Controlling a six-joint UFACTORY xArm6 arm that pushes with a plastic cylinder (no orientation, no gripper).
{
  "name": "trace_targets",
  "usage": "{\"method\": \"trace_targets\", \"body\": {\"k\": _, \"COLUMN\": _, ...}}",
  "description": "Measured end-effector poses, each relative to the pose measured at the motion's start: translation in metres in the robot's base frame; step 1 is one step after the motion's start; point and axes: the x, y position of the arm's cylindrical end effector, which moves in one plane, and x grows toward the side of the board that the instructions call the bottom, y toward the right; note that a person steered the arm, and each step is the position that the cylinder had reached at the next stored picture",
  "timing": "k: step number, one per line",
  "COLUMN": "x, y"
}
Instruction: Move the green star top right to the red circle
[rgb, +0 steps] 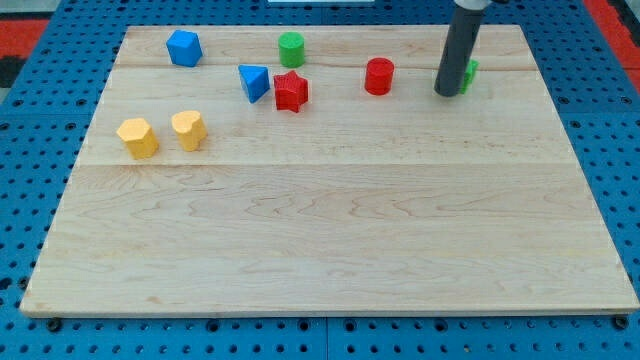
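Eight small blocks sit on the pale wooden counter (330, 240), all in its upper part, and the dark rod comes down among them at the view's upper right. No claw is fitted on this arm, so there is nothing to call wide, narrow or holding; the rod simply ends in my tip (447, 95), resting on the wood.

Largest to smallest from there: the counter runs off broad and bare below the tip. Far to the tip's left lie the two yellow blocks (138, 137) (188, 129), side by side, their shapes hard to make out. Up and well to its left is the blue block (184, 47). Nearer, the red star (291, 91) almost touches the blue triangle (254, 81), with the green cylinder (291, 47) just above them.

The red circle (379, 76) stands near the tip, on its left. The green star (469, 72) is mostly hidden behind the rod, only a sliver showing on its right, just beside or touching it.

By my reckoning the job is nearly finished: the star already lies to the right of the circle and a shade above. What may be left is a small nudge up and closer.
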Motion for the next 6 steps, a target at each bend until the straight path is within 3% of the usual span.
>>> {"method": "trace_targets", "body": {"k": 1, "x": 0.024, "y": 0.001}}
{"method": "trace_targets", "body": {"k": 2, "x": 0.03, "y": 0.043}}
{"method": "trace_targets", "body": {"k": 3, "x": -0.02, "y": 0.04}}
{"method": "trace_targets", "body": {"k": 6, "x": -0.013, "y": 0.032}}
